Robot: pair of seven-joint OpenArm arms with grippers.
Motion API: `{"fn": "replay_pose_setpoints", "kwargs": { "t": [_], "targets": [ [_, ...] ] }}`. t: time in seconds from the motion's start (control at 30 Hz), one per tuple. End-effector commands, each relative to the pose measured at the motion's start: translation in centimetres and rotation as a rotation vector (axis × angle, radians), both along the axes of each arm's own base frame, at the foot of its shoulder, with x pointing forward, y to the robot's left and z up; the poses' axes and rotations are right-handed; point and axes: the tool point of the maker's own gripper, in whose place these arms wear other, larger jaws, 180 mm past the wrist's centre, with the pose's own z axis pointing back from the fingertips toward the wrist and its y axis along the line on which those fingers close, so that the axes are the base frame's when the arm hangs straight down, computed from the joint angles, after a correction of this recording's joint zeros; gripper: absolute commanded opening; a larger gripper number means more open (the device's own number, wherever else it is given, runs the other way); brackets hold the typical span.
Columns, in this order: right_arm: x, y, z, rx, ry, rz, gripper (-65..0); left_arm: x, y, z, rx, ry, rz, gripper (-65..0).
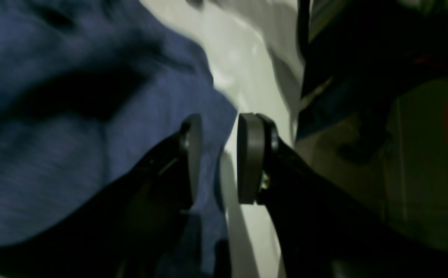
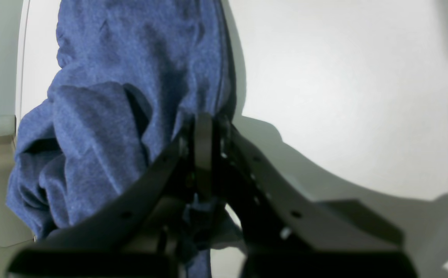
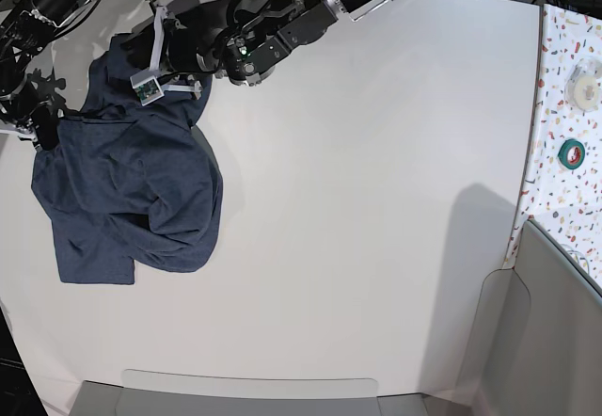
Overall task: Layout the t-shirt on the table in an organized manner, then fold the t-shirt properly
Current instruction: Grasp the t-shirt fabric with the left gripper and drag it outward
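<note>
T-shirt (image 3: 132, 185) lies bunched at the far left of the white surface (image 3: 376, 200), still crumpled — layout not yet done, no lettering showing.

Right gripper (image 2: 204, 154): fingers pressed together, pinching a fold of the t-shirt at its left end. Left gripper (image 1: 219, 158): fingers spread, nothing between them, poised at the cloth's edge where navy meets white; its wrist camera is motion-blurred.

Step in hand, as I read it: get a second hold and spread the garment flat. To do it well, the left fingers should close on a single layer of hem or shoulder, not a wad; then both arms draw apart and toward the middle so the cloth opens without dragging folds under.

Edges and room: the shirt sits close to the surface's left edge, arms crowded above it. Wide bare surface stretches rightward — plenty to lay it out. Speckled strip (image 3: 564, 105) with green tape roll (image 3: 571, 152) is well apart at far right.
</note>
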Motion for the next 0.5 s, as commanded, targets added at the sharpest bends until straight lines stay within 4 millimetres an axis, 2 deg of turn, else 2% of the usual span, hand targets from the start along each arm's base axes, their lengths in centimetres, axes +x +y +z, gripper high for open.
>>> {"fn": "replay_pose_setpoints", "kwargs": {
  "t": [0.0, 0.03, 0.13, 0.23, 0.37, 0.47],
  "targets": [
    [-1.7, -0.3, -1.4, -0.017, 0.114, 0.013, -65.0, 0.6, 0.0, -0.4, 0.004, 0.006, 0.011, -49.1],
    [-1.7, -0.3, -1.5, -0.016, 0.115, 0.013, -65.0, 1.0, 0.4, -1.6, 0.031, 0.017, 0.021, -49.1],
    [-1.7, -0.3, -1.5, -0.016, 0.115, 0.013, -65.0, 3.0, 1.3, -3.3, 0.071, 0.007, 0.052, -49.2],
    [-1.6, -0.2, -1.5, -0.012, 0.113, 0.013, -65.0, 4.9, 4.0, -5.5, 0.133, 0.017, 0.111, -49.2],
    [-1.6, 0.4, -1.8, 0.000, 0.113, 0.015, -65.0, 9.1, 7.9, -5.6, 0.159, 0.009, 0.265, -49.2],
    [-1.7, 0.9, -2.2, 0.011, 0.116, 0.015, -65.0, 11.1, 11.1, -5.6, 0.193, -0.004, 0.318, -49.2]
  ]
}}
